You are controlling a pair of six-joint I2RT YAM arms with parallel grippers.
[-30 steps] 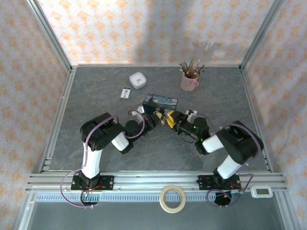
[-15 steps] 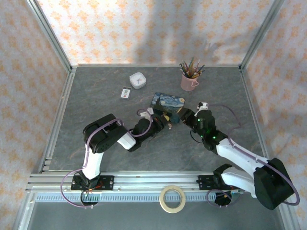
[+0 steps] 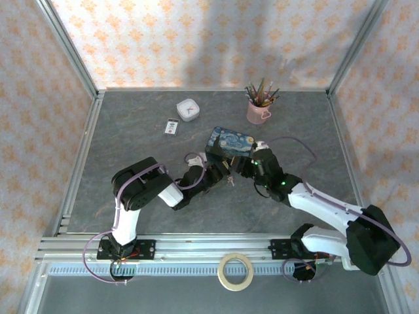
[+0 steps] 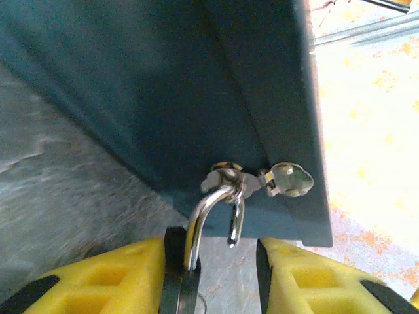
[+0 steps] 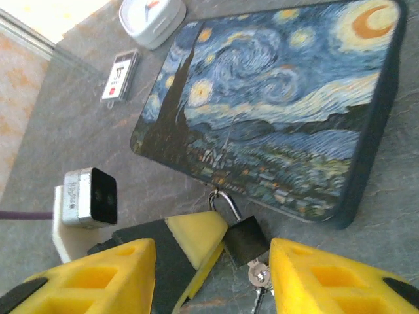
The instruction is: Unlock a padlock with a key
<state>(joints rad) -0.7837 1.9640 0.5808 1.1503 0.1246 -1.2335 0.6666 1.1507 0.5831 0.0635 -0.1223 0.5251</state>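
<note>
The small dark padlock (image 5: 245, 239) hangs by its thin shackle (image 4: 208, 210) from the hasp of the blue Starry Night box (image 5: 275, 104). One shackle end stands free of the body. The silvery key (image 5: 260, 273) sticks out of the padlock's underside. My left gripper (image 4: 213, 281) is open. The padlock rests against its left pad, and a gap separates it from the other pad. My right gripper (image 5: 209, 261) is open too, its yellow fingers (image 5: 327, 281) on either side of the padlock and key without pinching them. From above, both grippers (image 3: 230, 171) meet at the box's near edge.
A white clock (image 3: 188, 109), a small card (image 3: 171, 126) and a pink mug of pencils (image 3: 260, 108) stand behind the box (image 3: 229, 139). A tape roll (image 3: 236, 271) lies on the front rail. A small metal wing latch (image 4: 288, 180) sits beside the hasp.
My left gripper has opened and let go of the padlock. My right arm has stretched out and its gripper has widened slightly. The box has slid a little to the right.
</note>
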